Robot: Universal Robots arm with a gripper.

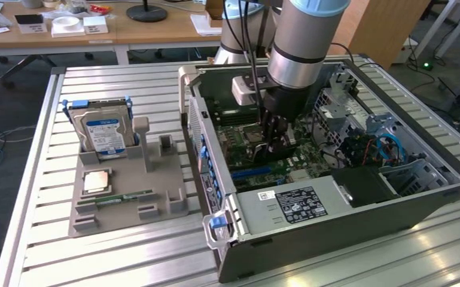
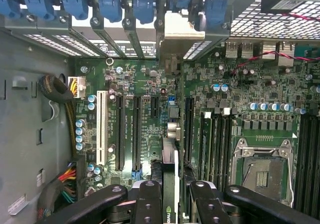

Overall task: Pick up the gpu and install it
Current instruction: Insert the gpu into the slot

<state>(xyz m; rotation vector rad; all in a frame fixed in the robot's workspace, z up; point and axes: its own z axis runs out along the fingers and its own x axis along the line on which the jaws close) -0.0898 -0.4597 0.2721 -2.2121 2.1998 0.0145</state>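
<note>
Ribbed aluminium tabletop point(image 1: 118, 257), long parallel slats, fills the exterior frame. On it, centre-right, I see a black steel PC case point(image 1: 358, 209) lying on its side, lid off, perforated panels inside. The arm point(image 1: 310, 36), a grey tube w/ a pale blue collar, drops from the top centre straight into the case.

Wrist cam: green motherboard point(image 2: 150, 84) w/ long black slots, one white slot, small round caps and a row of blue plastic latches point(image 2: 110, 2) along the rear slot openings.

At the exterior view's left there's a grey moulded parts tray point(image 1: 126, 185) w/ blocky uprights. A silver hard drive point(image 1: 106, 134) w/ a blue-white label stands on edge in it; a slim green memory stick point(image 1: 122, 197) stands on its long edge nearer the tray's front.

Hand point(image 2: 176, 186): black jointed metal fingers point(image 2: 150, 204), clenched on the gpu point(image 2: 171, 164). The card sits edge-on betw. them, thin green board, w/ its silver bracket up at the rear openings. It's inside the case over the slots; can't tell if it's seated.

Square metal CPU socket point(image 2: 262, 171) beside it, frame shut.
</note>
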